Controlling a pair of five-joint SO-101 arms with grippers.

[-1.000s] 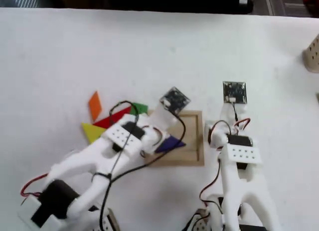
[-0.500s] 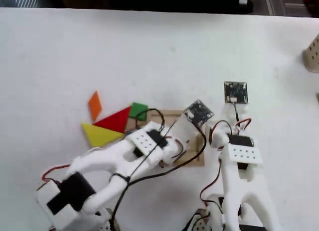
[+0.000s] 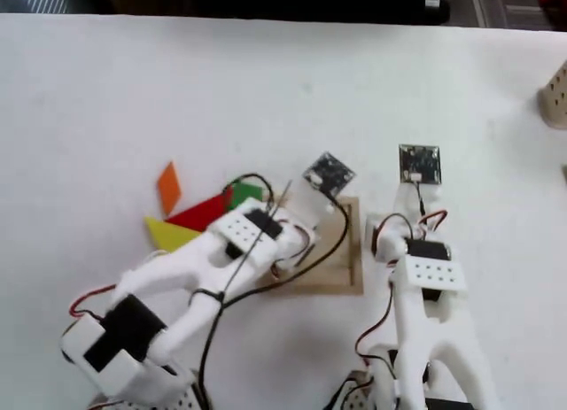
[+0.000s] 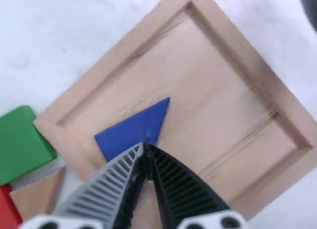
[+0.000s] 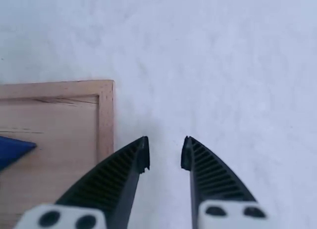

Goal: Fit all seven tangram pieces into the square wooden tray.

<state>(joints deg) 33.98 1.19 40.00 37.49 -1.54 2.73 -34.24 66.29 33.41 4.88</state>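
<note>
Square wooden tray (image 4: pixel 213 85) lies on the white surface (image 5: pixel 223 51), with one blue triangle piece (image 4: pixel 136 127) flat near a corner. The left claw (image 4: pixel 144 151), fingers pressed together, has its tips over that triangle. The right claw (image 5: pixel 164 152) hangs spread just beside the tray's rim. Outside the tray lie a green square piece (image 4: pixel 20 142), a red triangle (image 3: pixel 205 212), a yellow triangle (image 3: pixel 168 235) and an orange parallelogram (image 3: pixel 168 187).

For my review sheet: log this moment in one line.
left tool: shut, at blue triangle | blue triangle: in tray | right tool: open, beside tray
</note>
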